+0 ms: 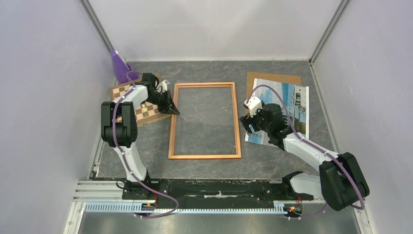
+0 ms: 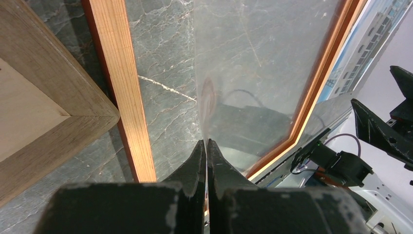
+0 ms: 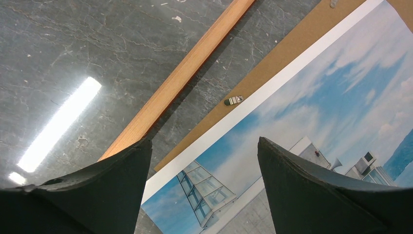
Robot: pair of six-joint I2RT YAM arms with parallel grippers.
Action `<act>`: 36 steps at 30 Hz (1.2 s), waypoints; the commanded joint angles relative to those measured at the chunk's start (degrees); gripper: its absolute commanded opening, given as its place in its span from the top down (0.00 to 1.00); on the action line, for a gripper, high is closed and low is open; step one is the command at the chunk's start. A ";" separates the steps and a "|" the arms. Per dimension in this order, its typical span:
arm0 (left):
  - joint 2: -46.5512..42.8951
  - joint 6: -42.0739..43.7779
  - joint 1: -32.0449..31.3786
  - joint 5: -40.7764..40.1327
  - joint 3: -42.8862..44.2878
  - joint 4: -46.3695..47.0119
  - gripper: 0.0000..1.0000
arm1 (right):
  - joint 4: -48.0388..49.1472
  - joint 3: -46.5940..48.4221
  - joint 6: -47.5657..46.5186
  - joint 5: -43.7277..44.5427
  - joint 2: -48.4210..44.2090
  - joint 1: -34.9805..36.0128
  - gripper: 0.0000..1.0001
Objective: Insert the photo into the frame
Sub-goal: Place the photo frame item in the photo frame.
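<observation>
The orange-brown frame lies flat mid-table; its rails show in the left wrist view and the right wrist view. My left gripper is just inside the left rail's upper part, shut on the edge of a thin clear pane that spans the frame's opening. The photo, building against blue sky, lies face up to the right of the frame. My right gripper hovers open over the photo's lower left corner, with nothing between its fingers.
A brown backing panel lies under the photo, with a small metal clip on its edge. A checkered chessboard sits left of the frame under the left arm. A purple object stands in the back left corner.
</observation>
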 commanded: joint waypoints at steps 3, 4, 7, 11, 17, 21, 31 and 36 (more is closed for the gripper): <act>-1.43 2.34 0.36 -0.06 1.08 -0.58 0.98 | 1.21 1.69 -0.48 0.20 -1.62 0.23 0.17; -1.35 2.27 0.33 0.10 1.06 -0.58 0.98 | 1.20 1.69 -0.44 0.27 -1.54 0.24 0.17; -1.13 1.92 0.33 0.38 0.71 0.21 0.98 | 1.19 1.69 -0.49 0.21 -1.60 0.20 0.17; -0.43 1.80 0.29 1.28 0.67 0.61 0.98 | 1.25 1.79 -0.45 0.20 -1.40 0.22 0.17; -0.85 1.61 0.31 4.01 -0.08 3.09 0.98 | 1.19 1.87 -0.49 0.31 -1.17 0.22 0.17; -0.74 2.10 0.16 5.85 0.05 4.10 0.98 | 1.19 1.96 -0.49 0.12 -0.93 0.19 0.17; -0.77 0.04 0.14 6.18 -1.46 6.85 0.98 | 1.02 1.96 -0.58 0.15 -1.07 0.24 0.17; -0.60 -1.49 0.16 6.44 -2.43 7.20 0.98 | 1.13 1.96 -0.58 0.16 -0.87 0.24 0.17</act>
